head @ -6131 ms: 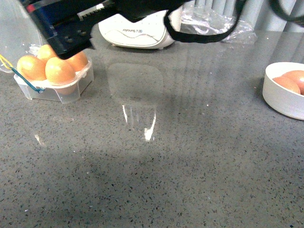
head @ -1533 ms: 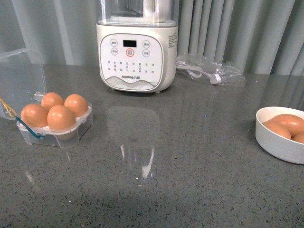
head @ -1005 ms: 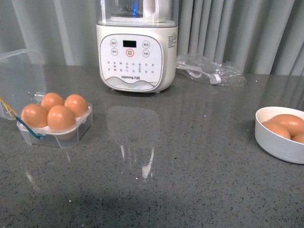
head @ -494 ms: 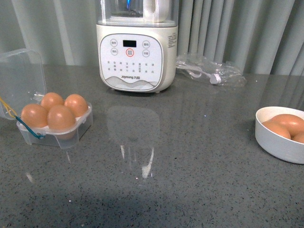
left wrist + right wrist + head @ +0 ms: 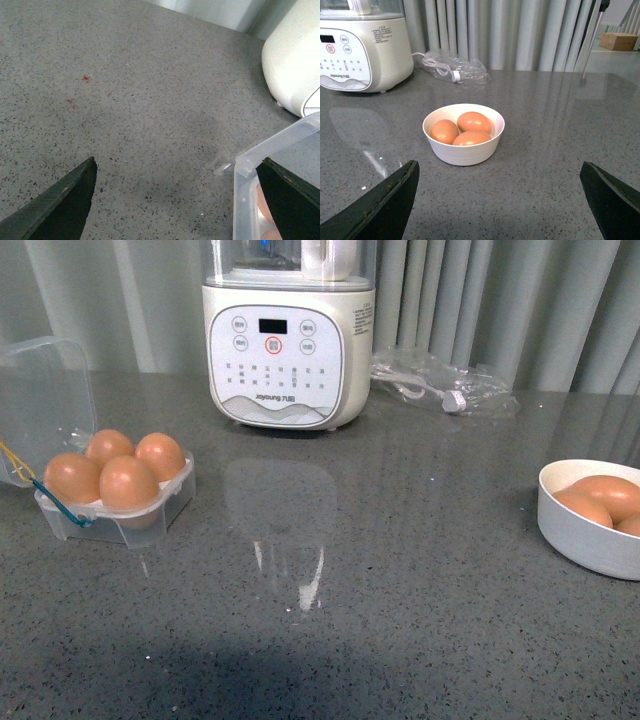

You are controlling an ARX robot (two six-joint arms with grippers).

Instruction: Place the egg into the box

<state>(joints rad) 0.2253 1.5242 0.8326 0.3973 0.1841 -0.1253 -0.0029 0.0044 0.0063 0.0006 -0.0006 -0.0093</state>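
Observation:
The clear box [image 5: 150, 525] stands at the table's left with its lid [image 5: 45, 390] open and upright. Several orange-brown eggs [image 5: 128, 483] sit in it. Three more eggs [image 5: 474, 121] lie in the white bowl [image 5: 462, 152], which is at the right edge in the front view [image 5: 590, 540]. My left gripper [image 5: 178, 160] is open and empty over bare table, with a clear edge of the box [image 5: 280, 145] by one finger. My right gripper [image 5: 498, 164] is open and empty, low over the table short of the bowl. Neither gripper shows in the front view.
A big white appliance [image 5: 285, 340] stands at the back centre and also shows in the right wrist view [image 5: 362, 50] and the left wrist view [image 5: 295, 55]. A crumpled clear bag with a cable [image 5: 440, 385] lies behind on the right. Grey curtains close the back.
The arm that hung over the box six seconds ago has left the front view. Over the last second the eggs, box and bowl have stayed put.

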